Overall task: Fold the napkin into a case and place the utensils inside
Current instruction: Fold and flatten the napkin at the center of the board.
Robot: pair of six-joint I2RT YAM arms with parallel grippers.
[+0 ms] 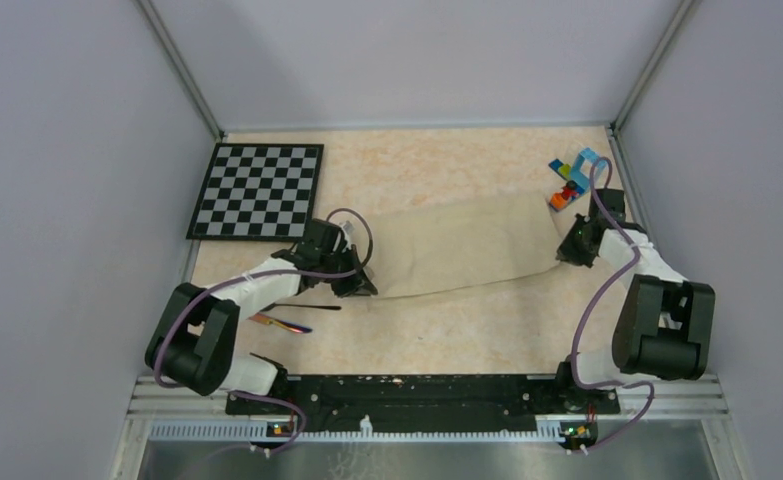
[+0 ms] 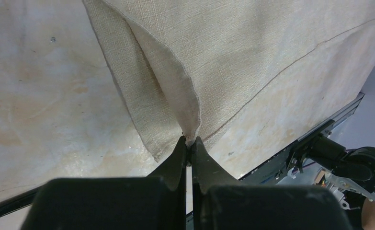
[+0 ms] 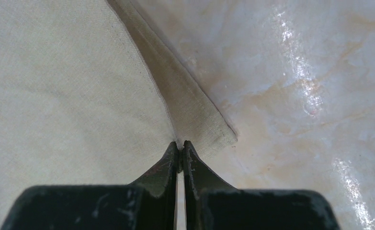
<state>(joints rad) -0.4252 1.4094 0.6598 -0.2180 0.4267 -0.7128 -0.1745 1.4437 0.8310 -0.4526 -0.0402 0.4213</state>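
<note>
Napkin (image 1: 462,245) spans the table (image 1: 447,340); bricks (image 1: 570,180) sit near its 1 o'clock corner. Left gripper (image 1: 359,286) pinches its 8 o'clock corner, right gripper (image 1: 568,253) its 3 o'clock corner.

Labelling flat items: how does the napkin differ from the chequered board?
The napkin is plain cream cloth; the chequered board black-and-white squares. The napkin is a wide folded-over band mid-table; the board sits square at the far left. The left gripper and right gripper pinch the napkin's ends; nothing touches the board. Both rest on the table.
</note>
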